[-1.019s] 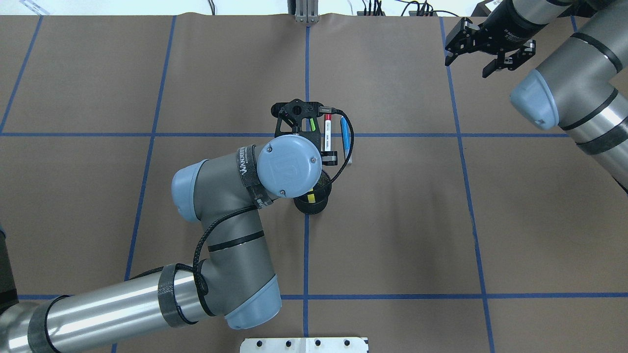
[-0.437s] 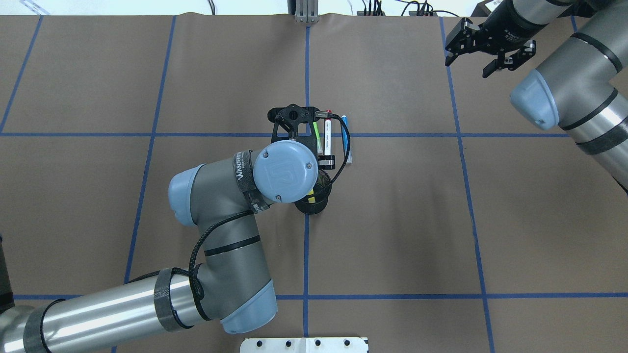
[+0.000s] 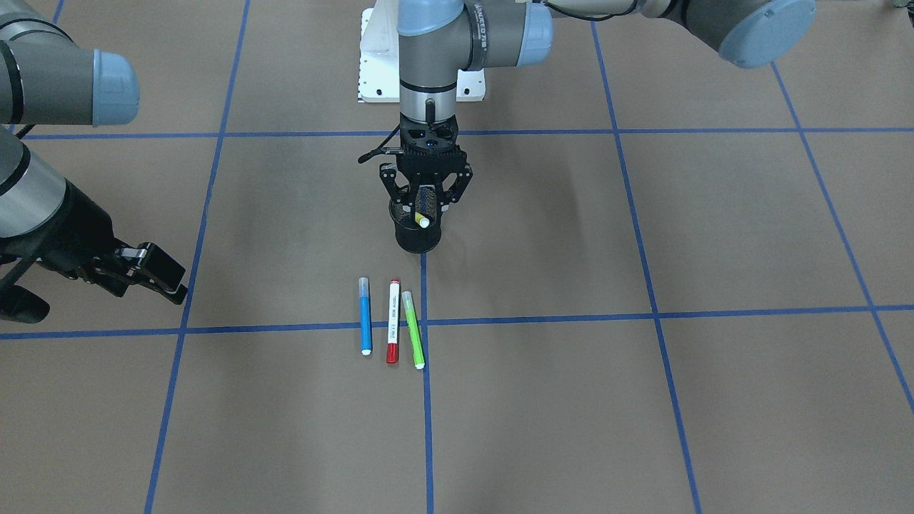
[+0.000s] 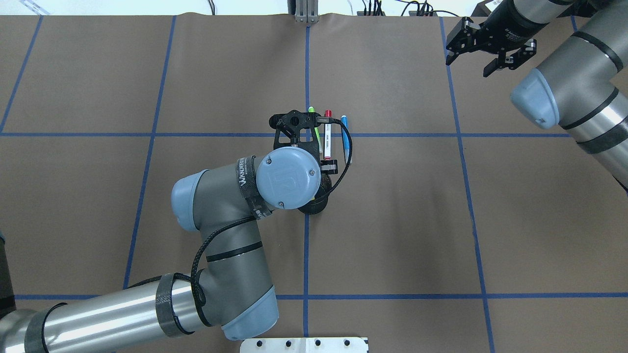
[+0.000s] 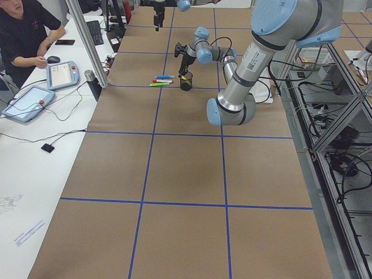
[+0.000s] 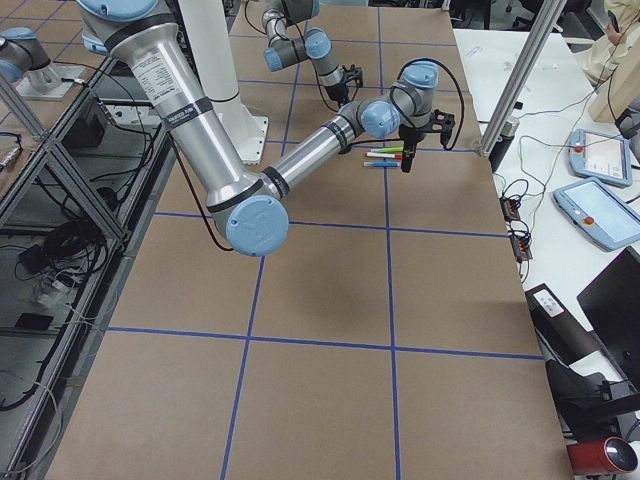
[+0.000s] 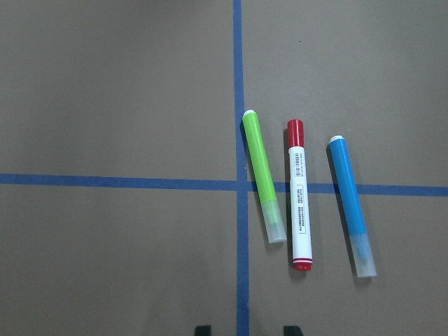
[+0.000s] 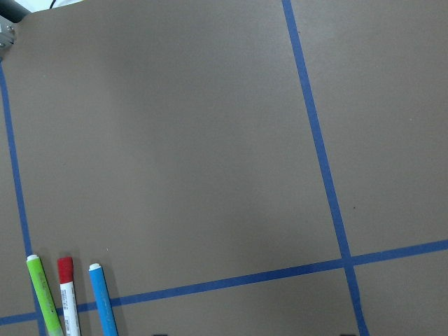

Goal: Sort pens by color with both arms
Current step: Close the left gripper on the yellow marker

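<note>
Three pens lie side by side on the brown table past the black mesh cup (image 3: pixel 418 241): a blue pen (image 3: pixel 365 318), a white-barrelled pen with red ends (image 3: pixel 393 321) and a green pen (image 3: pixel 413 330). In the left wrist view they show as green (image 7: pixel 263 175), white and red (image 7: pixel 299 203) and blue (image 7: pixel 350 199). A yellow pen (image 3: pixel 421 218) stands tilted in the cup. My left gripper (image 3: pixel 426 205) hangs open just over the cup, its fingers either side of the yellow pen's top. My right gripper (image 4: pixel 468 66) is open and empty, far off at the table's far right.
The white pedestal plate (image 4: pixel 304 344) sits at the robot's edge of the table. Blue tape lines (image 4: pixel 307 255) divide the brown table into squares. An operator (image 5: pixel 26 35) sits at a side desk with tablets beyond the table's far edge.
My left wrist has shifted slightly back toward the robot and now covers more of the cup; the pens' far ends show more. The right arm has not moved.
</note>
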You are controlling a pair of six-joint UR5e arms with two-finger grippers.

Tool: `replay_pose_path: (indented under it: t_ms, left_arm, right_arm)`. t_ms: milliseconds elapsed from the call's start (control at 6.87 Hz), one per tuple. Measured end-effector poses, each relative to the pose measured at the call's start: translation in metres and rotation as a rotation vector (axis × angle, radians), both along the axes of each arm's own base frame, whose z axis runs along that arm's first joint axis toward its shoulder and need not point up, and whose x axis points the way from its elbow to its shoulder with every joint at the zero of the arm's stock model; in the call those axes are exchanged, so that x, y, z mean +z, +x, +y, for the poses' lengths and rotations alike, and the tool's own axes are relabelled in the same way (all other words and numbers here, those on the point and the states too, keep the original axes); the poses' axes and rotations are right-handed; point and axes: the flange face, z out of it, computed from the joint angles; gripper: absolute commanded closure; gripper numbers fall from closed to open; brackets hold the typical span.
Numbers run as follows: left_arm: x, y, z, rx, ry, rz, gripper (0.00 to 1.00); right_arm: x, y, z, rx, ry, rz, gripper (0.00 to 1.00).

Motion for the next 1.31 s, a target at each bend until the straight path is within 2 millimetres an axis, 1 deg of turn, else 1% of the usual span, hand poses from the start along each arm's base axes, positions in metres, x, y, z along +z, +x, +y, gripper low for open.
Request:
replay_pose_path:
  t_ms: [728, 1310]
  left_arm:
    - [0.0011, 0.0038, 0.0018, 0.001, -0.003, 0.004, 0.59]
    - [-0.0004, 0.0035, 0.0011, -0.001, 0.001, 0.004, 0.59]
  right_arm:
    - [0.0000, 0.0012, 0.0002, 0.001, 0.000, 0.000, 0.13]
    - [0.0012, 0.0010, 0.0003, 0.001, -0.001, 0.000, 0.13]
